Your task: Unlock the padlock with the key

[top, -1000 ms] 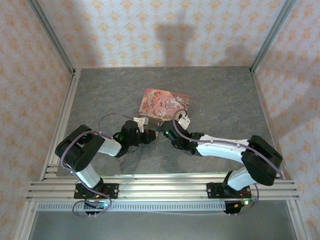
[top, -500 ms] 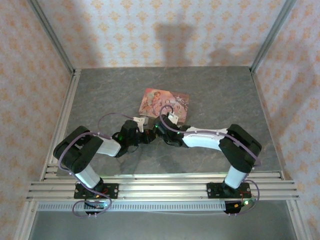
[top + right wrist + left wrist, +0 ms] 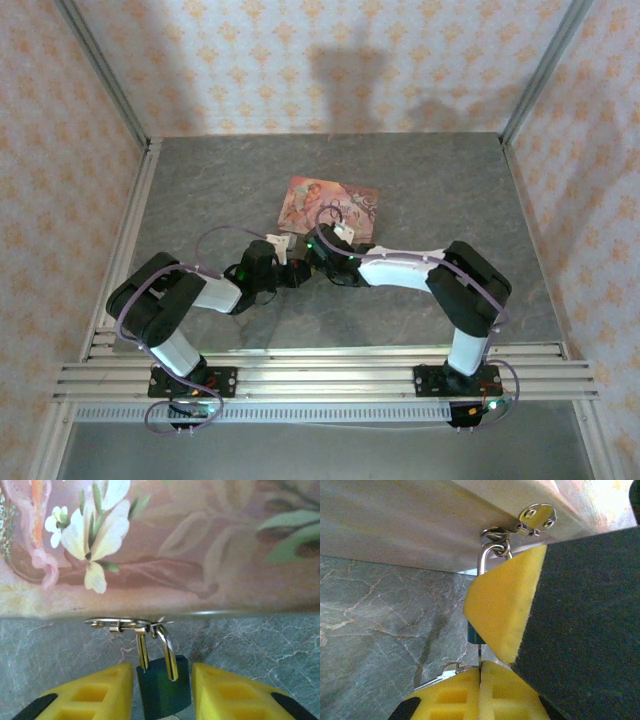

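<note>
The small dark teal padlock (image 3: 163, 690) hangs by its silver shackle (image 3: 170, 652) from the hasp (image 3: 117, 625) on the pink illustrated tin (image 3: 330, 205). My right gripper (image 3: 162, 680) is open, a yellow pad close on either side of the lock body with a thin gap showing. In the left wrist view, my left gripper (image 3: 481, 667) is shut on the key (image 3: 480, 656), whose thin blade runs up into the teal padlock (image 3: 474, 636). A right-gripper pad (image 3: 507, 605) covers most of the lock there. From above, both grippers meet at the tin's near edge (image 3: 308, 265).
The tin lies mid-table on grey marbled surface (image 3: 430, 180). Aluminium rails (image 3: 140, 200) and patterned walls bound the table on three sides. A key ring (image 3: 447, 671) sticks out beside my left pads.
My right arm has swung left and folded its elbow, bringing its gripper onto the padlock at the tin's near edge. The left arm has held still.
</note>
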Robot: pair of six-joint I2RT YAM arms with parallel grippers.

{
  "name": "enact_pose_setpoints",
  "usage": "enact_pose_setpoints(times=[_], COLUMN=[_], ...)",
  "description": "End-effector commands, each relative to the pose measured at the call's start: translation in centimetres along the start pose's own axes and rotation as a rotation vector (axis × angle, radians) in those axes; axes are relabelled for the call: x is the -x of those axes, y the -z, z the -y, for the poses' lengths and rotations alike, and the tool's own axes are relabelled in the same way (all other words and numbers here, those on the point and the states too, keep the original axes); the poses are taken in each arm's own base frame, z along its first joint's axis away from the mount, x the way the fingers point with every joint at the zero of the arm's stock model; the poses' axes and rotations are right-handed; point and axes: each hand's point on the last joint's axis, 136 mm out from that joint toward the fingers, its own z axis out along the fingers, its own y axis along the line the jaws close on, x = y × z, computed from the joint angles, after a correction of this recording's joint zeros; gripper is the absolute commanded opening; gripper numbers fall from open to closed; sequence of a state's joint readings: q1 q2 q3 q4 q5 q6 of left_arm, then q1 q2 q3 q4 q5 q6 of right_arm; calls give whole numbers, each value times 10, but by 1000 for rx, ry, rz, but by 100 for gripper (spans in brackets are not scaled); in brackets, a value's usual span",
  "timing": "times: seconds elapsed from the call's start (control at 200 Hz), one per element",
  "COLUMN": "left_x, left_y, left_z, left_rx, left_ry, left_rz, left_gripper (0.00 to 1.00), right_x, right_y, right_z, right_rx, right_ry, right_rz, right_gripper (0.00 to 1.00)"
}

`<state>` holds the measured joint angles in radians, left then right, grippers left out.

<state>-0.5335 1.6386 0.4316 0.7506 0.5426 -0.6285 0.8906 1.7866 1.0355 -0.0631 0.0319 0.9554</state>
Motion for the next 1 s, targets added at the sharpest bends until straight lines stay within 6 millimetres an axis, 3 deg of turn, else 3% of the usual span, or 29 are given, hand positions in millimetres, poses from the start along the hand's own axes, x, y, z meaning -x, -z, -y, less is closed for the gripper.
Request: enact_pose_setpoints(times=[0.0,0.49,0.886,0.996], left_x=[13,12,12,11], left_y=[2,4,9,15], left_z=[9,11,11,12], left_rx=[-27,-37,-34,-19], left_ry=[-26,-27,-35,-52], left_rz=[34,38,44,42], left_gripper=[0,0,0,8], right_x=[2,0,0,1], right_y=[-5,-19,-17,-14], right_z=[0,1,3,1], right_rx=[-27,-31,-32,-16], right_ry=[27,40,71,76], right_rz=[-11,-31,-36,-33], right_gripper=[38,36,4,0])
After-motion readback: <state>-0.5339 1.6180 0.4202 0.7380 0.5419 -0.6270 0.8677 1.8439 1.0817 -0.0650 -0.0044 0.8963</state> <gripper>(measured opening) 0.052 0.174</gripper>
